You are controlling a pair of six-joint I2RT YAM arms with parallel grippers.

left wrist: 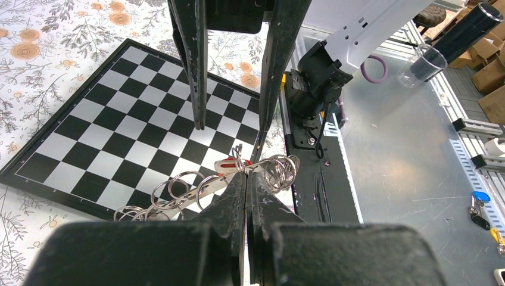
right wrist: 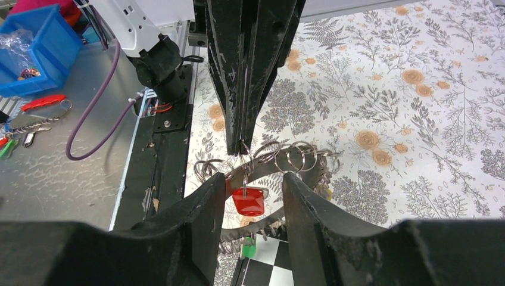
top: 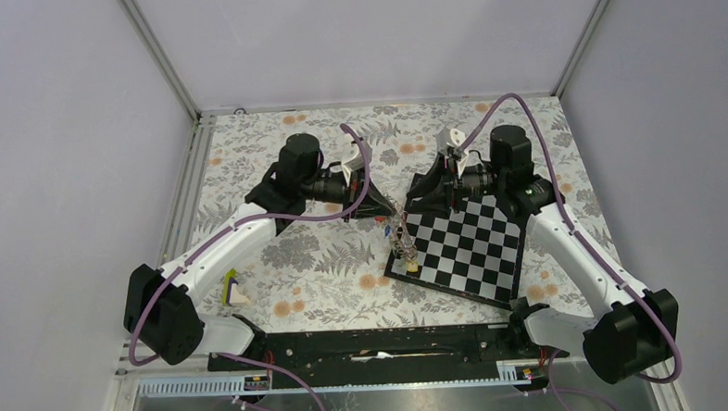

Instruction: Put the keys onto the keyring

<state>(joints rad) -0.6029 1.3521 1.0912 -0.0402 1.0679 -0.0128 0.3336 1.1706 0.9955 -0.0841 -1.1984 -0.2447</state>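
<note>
**Keyring pinched at the chessboard's left edge**

Keyring point(right wrist: 266, 171) and its bunch of keys point(top: 402, 245) hung over the left edge of the chessboard point(top: 469, 247), near the middle of the flowered counter point(top: 317, 272). The left pincer point(left wrist: 247, 185) was pressed together on the grey band, with small wire rings point(right wrist: 301, 156) fanned out to both sides of its tips. Facing it from the other side, the right pincer point(right wrist: 254, 182) stood spread, one finger on each side of the ring. A red key point(right wrist: 248, 201) dangled in the gap between those fingers, and a sliver of space showed on each side of it. A green tag point(right wrist: 249, 249) peeked out lower down, just above the corner of the board. The two pincers met nose to nose, almost touching.
</note>
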